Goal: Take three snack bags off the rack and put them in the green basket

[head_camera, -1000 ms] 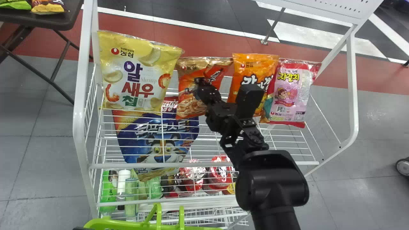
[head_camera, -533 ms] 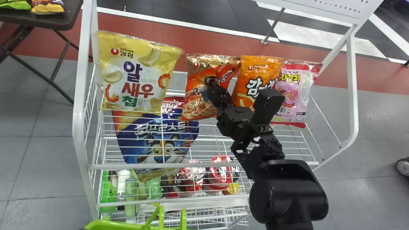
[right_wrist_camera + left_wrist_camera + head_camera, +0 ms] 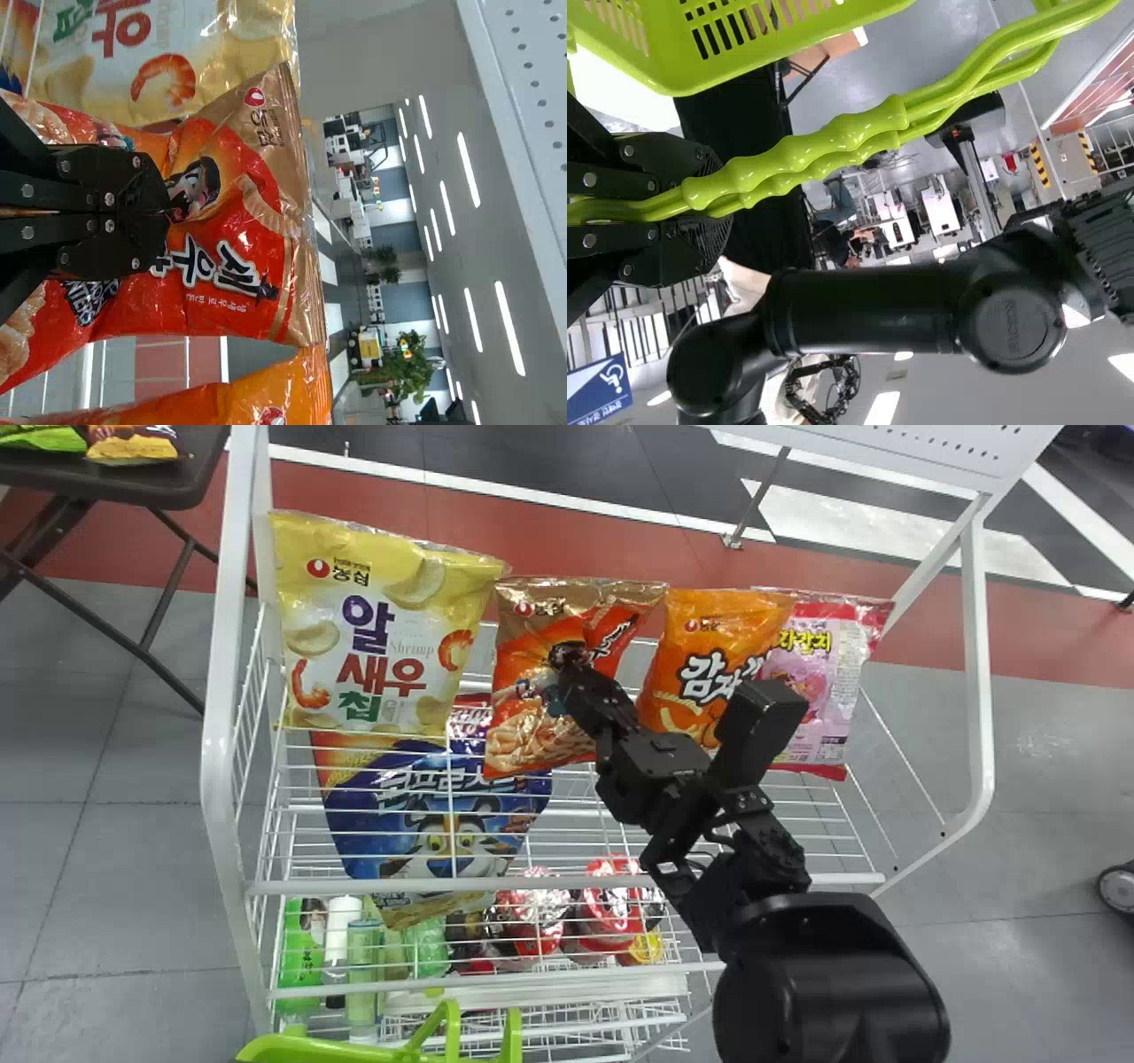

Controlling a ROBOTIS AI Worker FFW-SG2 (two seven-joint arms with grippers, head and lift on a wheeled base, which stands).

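In the head view my right gripper (image 3: 567, 662) is at the front of the red-and-gold shrimp snack bag (image 3: 540, 735), between the yellow chip bag (image 3: 381, 629) and the orange bag (image 3: 709, 682). The right wrist view has my right gripper (image 3: 166, 208) pinched shut on the middle of that red bag (image 3: 221, 292), whose film creases around the fingertips. A pink bag (image 3: 828, 691) stands at the row's right end, partly behind the orange one. The green basket (image 3: 328, 1050) is at the head view's bottom edge. In the left wrist view my left gripper (image 3: 709, 204) is shut on its handles (image 3: 833, 146).
The white wire rack (image 3: 567, 883) has tall side posts. A blue cereal bag (image 3: 443, 806) lies below the top wires, with bottles (image 3: 341, 939) and red packages (image 3: 611, 908) lower down. A dark table (image 3: 168, 483) stands at the far left.
The red bag swung right with my right gripper, then back left and slightly nearer. My right forearm shifted right and toward the bottom edge. The orange bag slid right, covering more of the pink one.
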